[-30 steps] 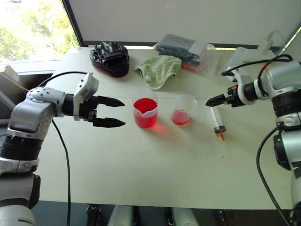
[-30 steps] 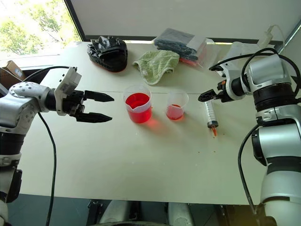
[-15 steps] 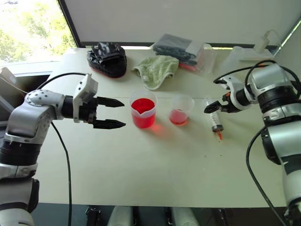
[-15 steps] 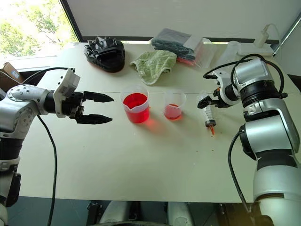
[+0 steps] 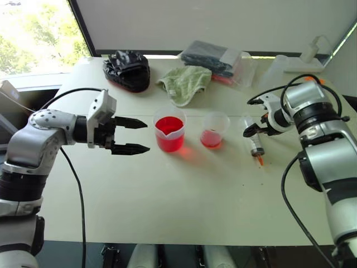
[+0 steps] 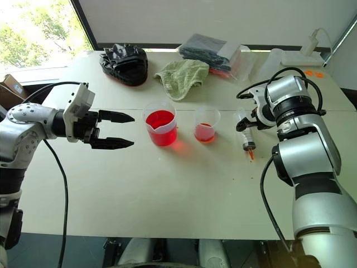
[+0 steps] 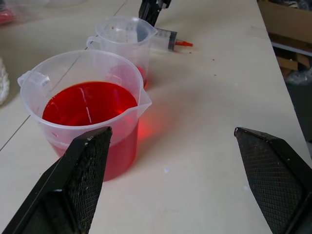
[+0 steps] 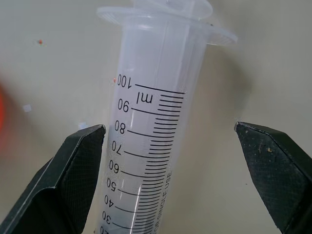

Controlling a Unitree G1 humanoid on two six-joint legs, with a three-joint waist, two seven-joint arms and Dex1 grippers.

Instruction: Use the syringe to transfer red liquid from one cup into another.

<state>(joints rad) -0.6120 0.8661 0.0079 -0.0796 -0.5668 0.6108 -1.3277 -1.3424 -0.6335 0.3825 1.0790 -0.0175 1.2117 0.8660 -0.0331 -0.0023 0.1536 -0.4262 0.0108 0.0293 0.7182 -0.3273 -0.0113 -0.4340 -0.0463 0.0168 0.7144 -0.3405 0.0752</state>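
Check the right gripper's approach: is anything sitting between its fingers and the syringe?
Nothing visible. The right gripper is open with its fingers either side of the syringe, which lies flat on the bare table. The small cup stands apart on the syringe's left and is not in the path.

Spouted beaker [image 5: 169,134]: mid-worktop [image 5: 184,206], liquid [image 7: 87,103] in it.
Small cup [image 5: 215,130]: just right of the beaker, apart from it, a little liquid at its bottom.
Syringe [image 5: 254,143]: flat on the worktop, right of the small cup, nozzle towards the near edge.
Right pincer [image 5: 250,129]: over the syringe's far end, barrel [image 8: 151,146] between its fingers, touching neither.
Left pincer [image 5: 134,135]: left of the beaker, near it, pointing at it.
Towel [image 5: 186,82]: behind the beaker.
Dark glove [image 5: 128,70]: left of the towel, far side.
Bagged packet [image 5: 217,60]: right of the towel, far side.
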